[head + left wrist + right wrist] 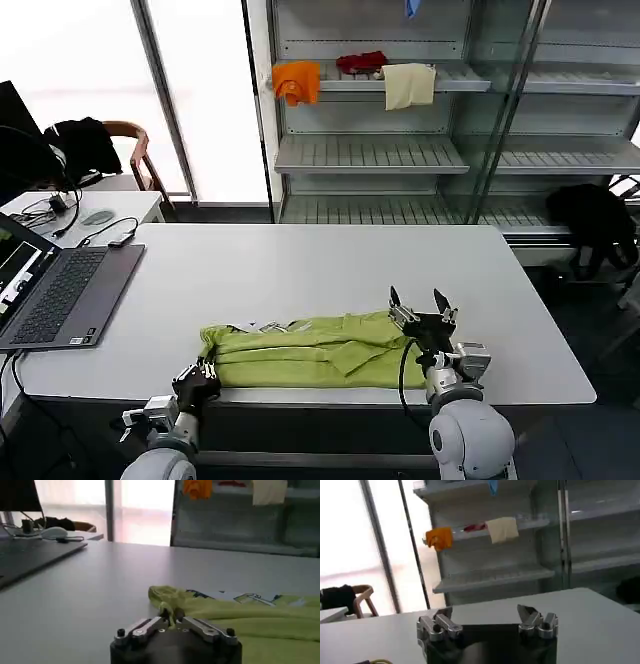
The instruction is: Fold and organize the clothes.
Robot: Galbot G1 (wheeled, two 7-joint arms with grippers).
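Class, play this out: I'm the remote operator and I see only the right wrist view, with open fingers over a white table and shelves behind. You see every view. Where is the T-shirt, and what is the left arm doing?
Observer: The lime T-shirt lies folded into a long band along the table's near edge, just below the open right gripper, which is raised above the shirt's right end.
Operator: And the left gripper?
Observer: The left gripper is shut on the shirt's left end, pinching a bunched corner at the near edge.
Operator: Anything else on the table?
Observer: An open laptop sits at the far left, apart from the shirt.
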